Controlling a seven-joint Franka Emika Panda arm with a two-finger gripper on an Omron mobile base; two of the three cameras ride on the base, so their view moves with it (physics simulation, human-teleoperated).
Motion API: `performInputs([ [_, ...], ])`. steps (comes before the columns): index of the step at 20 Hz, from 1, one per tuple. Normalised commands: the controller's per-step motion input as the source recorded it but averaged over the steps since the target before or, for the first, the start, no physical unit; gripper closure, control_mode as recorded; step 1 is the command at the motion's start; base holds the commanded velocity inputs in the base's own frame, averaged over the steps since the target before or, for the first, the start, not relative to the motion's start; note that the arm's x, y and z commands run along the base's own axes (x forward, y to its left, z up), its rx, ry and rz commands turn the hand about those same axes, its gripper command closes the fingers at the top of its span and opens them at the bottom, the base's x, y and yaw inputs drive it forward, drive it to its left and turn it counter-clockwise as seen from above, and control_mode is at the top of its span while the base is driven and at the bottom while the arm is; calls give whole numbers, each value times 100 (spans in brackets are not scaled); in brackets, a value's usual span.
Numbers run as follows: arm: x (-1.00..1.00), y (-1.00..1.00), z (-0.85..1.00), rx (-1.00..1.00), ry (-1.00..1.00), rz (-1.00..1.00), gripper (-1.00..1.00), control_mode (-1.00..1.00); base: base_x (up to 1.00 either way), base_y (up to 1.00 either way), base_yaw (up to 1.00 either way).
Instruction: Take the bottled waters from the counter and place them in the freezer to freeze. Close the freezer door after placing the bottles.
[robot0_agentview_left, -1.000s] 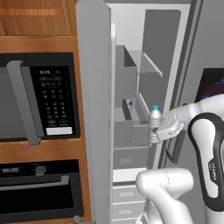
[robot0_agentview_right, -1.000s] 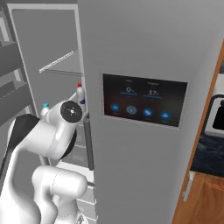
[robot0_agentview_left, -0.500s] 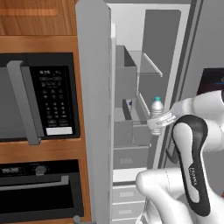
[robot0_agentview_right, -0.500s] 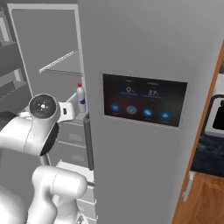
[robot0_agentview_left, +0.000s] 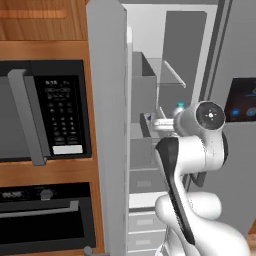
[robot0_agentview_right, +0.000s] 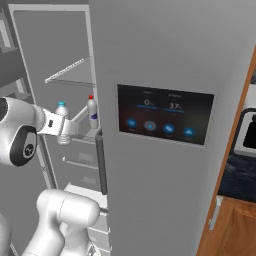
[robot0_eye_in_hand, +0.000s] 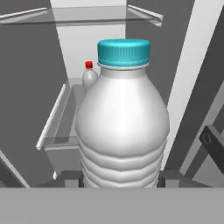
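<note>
inside the freezer (robot0_agentview_right: 65, 60) doorway my gripper (robot0_eye_in_hand: 120, 179) sits clamped on the teal-cap bottle (robot0_eye_in_hand: 122, 127), red-cap bottle (robot0_eye_in_hand: 89, 76) in the bin (robot0_eye_in_hand: 54, 127) beyond.

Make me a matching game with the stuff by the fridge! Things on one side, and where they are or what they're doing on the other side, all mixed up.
Things:
1. teal-capped bottle
2. red-capped bottle
3. freezer door
4. touch display

Places or states:
A. glowing on the closed grey fridge door
B. standing on a shelf inside the freezer
C. swung open
D. held upright in the gripper

Right pairs: 1-D, 2-B, 3-C, 4-A
</note>
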Motion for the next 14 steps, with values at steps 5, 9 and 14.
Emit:
performInputs([
  [5, 11, -9, 0, 0, -13, -19, 100, -100, 0, 0, 0],
  [9, 0, -10, 5, 1, -8, 0, 100, -100, 0, 0, 0],
  [14, 20, 15, 14, -3, 2, 9, 100, -100, 0, 0, 0],
])
